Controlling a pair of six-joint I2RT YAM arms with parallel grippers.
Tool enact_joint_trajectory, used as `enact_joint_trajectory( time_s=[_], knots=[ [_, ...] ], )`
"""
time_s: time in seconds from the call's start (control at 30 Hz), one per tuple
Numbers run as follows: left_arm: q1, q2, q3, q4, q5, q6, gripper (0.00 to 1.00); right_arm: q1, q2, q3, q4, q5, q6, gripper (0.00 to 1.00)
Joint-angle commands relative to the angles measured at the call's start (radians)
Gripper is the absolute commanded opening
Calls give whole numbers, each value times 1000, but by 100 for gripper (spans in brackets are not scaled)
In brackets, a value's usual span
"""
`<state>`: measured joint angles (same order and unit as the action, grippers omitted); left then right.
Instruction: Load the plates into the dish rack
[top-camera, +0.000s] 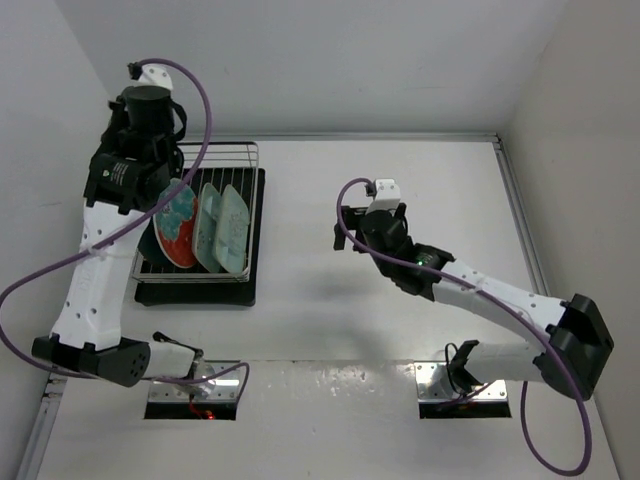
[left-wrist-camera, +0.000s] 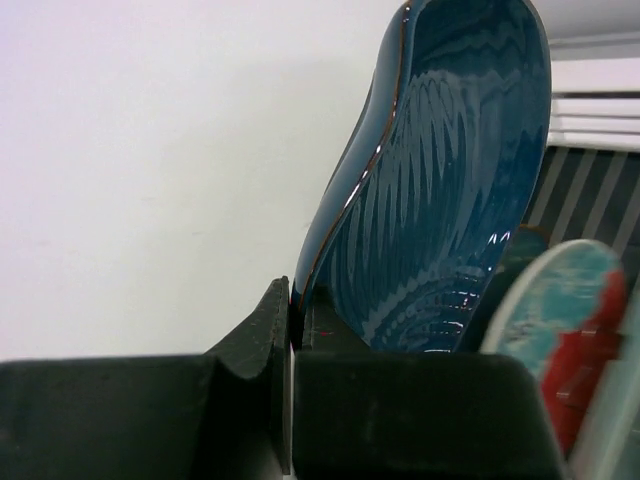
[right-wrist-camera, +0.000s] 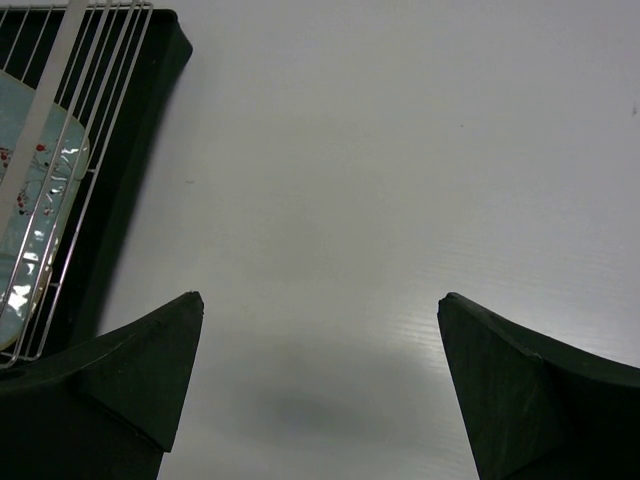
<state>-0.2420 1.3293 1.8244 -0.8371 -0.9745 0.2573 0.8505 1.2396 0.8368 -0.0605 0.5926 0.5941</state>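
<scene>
Glossy dark-blue glaze, ribbed like veins, covers the leaf-shaped plate (left-wrist-camera: 440, 180), pinched at its rim by the left gripper (left-wrist-camera: 290, 325) over the silver wire dish rack (top-camera: 228, 152). A red patterned round plate (top-camera: 178, 228) and two smooth mint plates (top-camera: 232, 222) stand upright in the rack. The right gripper (right-wrist-camera: 320, 310) gapes wide above the matte white counter (right-wrist-camera: 400, 150).

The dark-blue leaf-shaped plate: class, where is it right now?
The leaf-shaped plate shows in the left wrist view, on edge, pinched at its rim by the shut left gripper, with the red patterned plate beside it in the dish rack.
</scene>
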Motion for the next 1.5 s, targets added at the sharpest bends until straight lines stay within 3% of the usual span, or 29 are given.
enact_joint_trajectory(
  time_s=[0.0, 0.13, 0.33, 0.57, 0.73, 0.9, 1.3, 1.47],
  knots=[
    [55, -65, 67, 148, -81, 157, 0, -48, 17, 12, 105, -120, -17, 100],
    [124, -65, 87, 148, -90, 207, 0, -102, 40, 15, 134, -227, -27, 100],
    [188, -85, -36, 139, -47, 206, 0, -165, 60, 50, 123, -364, -28, 100],
    [375, -71, -109, 139, 146, 171, 0, -168, 58, 73, 90, -396, -39, 100],
    [446, -47, -178, 173, 289, 181, 0, -169, 57, 93, 64, -386, -5, 100],
    [446, -24, -238, 193, 370, 214, 0, -156, 58, 134, 1, -346, -14, 100],
    [464, 57, -284, 240, 335, 114, 0, -145, 49, 173, -56, -289, -22, 100],
    [446, 67, -371, 273, 315, 94, 0, -143, 75, 193, -65, -281, -22, 100]
  ],
)
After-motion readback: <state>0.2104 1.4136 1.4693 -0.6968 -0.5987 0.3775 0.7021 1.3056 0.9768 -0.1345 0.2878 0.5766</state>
